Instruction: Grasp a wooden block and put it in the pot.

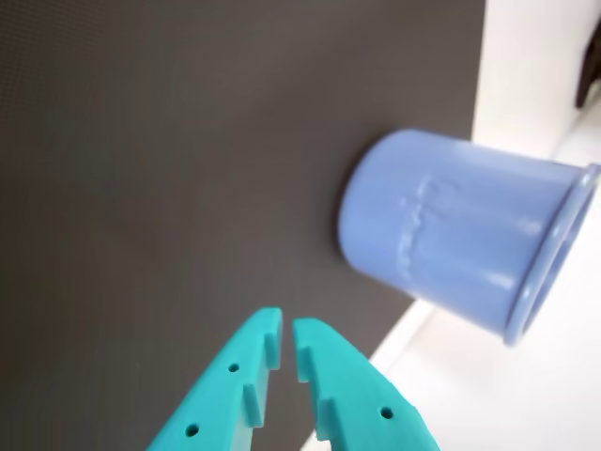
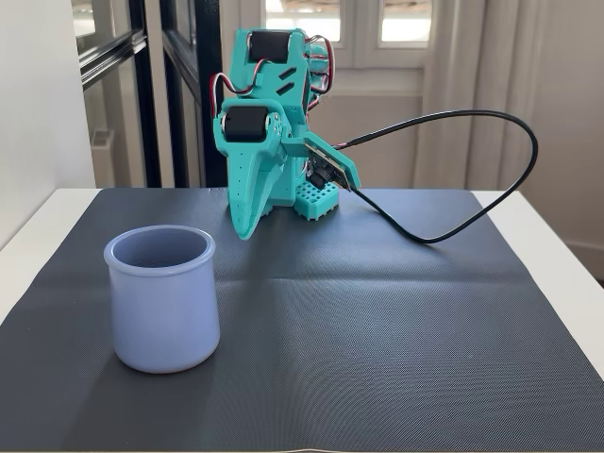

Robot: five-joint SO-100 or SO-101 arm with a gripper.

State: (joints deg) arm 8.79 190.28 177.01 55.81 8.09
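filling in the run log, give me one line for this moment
tool: shut, empty, folded near base | pot: upright on mat, front left in fixed view | wooden block: not visible

In the wrist view the teal gripper (image 1: 286, 340) enters from the bottom edge, and its two fingers nearly meet at the tips, with only a thin gap and nothing between them. The pot (image 1: 451, 235) appears on its side at the right of the picture, a little blurred, with its thick rim pointing to the right edge and its rounded base to the left. It stands on the dark mat (image 1: 169, 188), near the edge where the mat meets the white table (image 1: 526, 395).
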